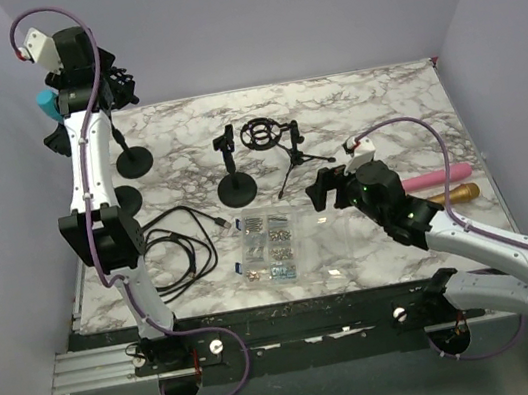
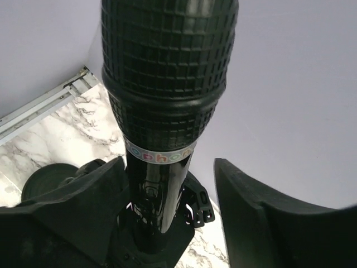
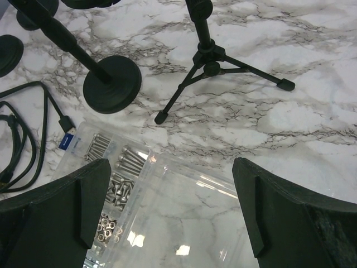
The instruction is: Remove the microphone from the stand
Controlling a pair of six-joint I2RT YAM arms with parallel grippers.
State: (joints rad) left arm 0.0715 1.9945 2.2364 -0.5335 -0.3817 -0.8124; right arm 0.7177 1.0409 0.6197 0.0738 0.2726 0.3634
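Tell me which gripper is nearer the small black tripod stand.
Right. The right gripper hovers close by the small black tripod stand, over the clear plastic screw box. The left gripper is at the back-left corner, straddling the black mesh-headed microphone.

From the screw box (image 1: pixel 270 245) near the table's middle, I have the cable (image 1: pixel 178 257) at 9 o'clock and a round-base stand (image 1: pixel 235 190) at 12. The tripod stand (image 1: pixel 293 157) is at 1, and a loose microphone (image 1: pixel 433 177) at 3, with a second loose microphone (image 1: pixel 464 192) just beside it. Far off at 10, the microphone (image 2: pixel 167 111) stands upright in its stand (image 2: pixel 195 206).
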